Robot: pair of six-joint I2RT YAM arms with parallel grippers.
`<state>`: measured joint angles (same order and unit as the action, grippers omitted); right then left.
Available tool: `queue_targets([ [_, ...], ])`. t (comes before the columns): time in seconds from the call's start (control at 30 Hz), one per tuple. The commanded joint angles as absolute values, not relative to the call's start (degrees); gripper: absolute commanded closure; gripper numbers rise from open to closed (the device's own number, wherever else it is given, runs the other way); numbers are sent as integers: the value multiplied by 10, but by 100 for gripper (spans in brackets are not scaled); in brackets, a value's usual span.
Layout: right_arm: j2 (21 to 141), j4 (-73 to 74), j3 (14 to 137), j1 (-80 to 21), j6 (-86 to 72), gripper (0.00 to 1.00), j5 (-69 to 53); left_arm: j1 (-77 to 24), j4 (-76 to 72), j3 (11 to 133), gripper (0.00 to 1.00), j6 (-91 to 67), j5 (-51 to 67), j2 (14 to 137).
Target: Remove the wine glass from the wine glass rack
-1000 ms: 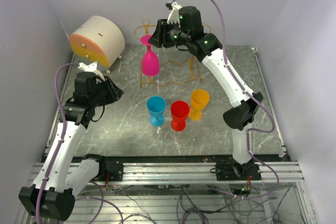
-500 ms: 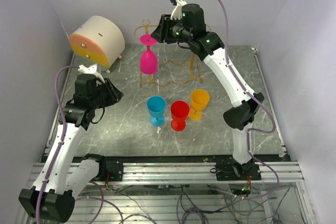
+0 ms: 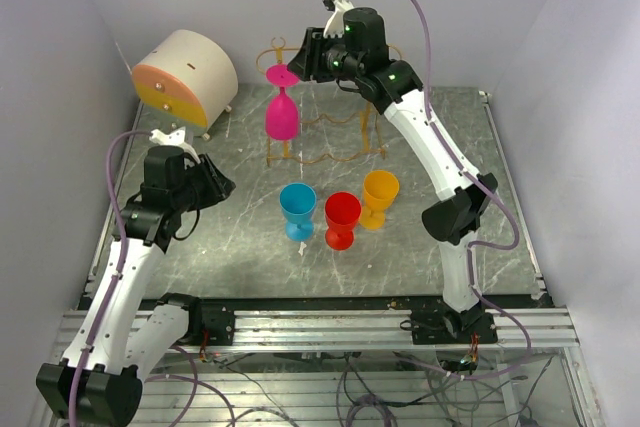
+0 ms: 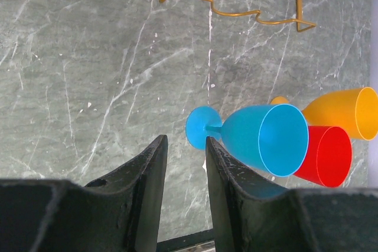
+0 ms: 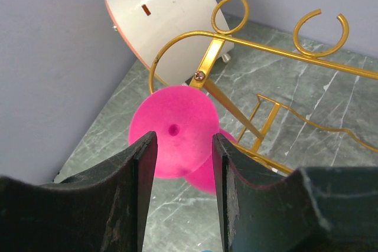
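Observation:
The pink wine glass (image 3: 281,117) hangs upside down at the left end of the golden wire rack (image 3: 335,157), its round base (image 5: 172,123) on top. My right gripper (image 3: 298,65) reaches in from the right. In the right wrist view, my right gripper (image 5: 180,140) has its fingers over both sides of the base, not shut on it. The base sits just off the end of the rack's oval rail (image 5: 266,51). My left gripper (image 3: 222,185) is open and empty above the table at the left, also seen in the left wrist view (image 4: 184,146).
A blue glass (image 3: 297,209), a red glass (image 3: 341,219) and an orange glass (image 3: 379,197) stand in front of the rack. A cream round drawer box (image 3: 185,77) sits at the back left. White walls close in the table.
My right gripper has shifted slightly at the same height, and the pink glass still hangs at the left end of the rack. My left arm has barely moved.

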<state>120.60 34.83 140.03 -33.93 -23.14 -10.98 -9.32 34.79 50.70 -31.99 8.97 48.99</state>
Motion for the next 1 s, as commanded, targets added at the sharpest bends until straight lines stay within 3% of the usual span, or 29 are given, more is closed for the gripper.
queue_targets([
  [0.0, 1214, 350, 1409, -335, -225, 58, -98, -93, 346, 500, 57, -325, 87, 481],
  [0.97, 1236, 348, 1401, -335, -223, 59, -133, -93, 346, 481, 57, -323, 83, 481],
])
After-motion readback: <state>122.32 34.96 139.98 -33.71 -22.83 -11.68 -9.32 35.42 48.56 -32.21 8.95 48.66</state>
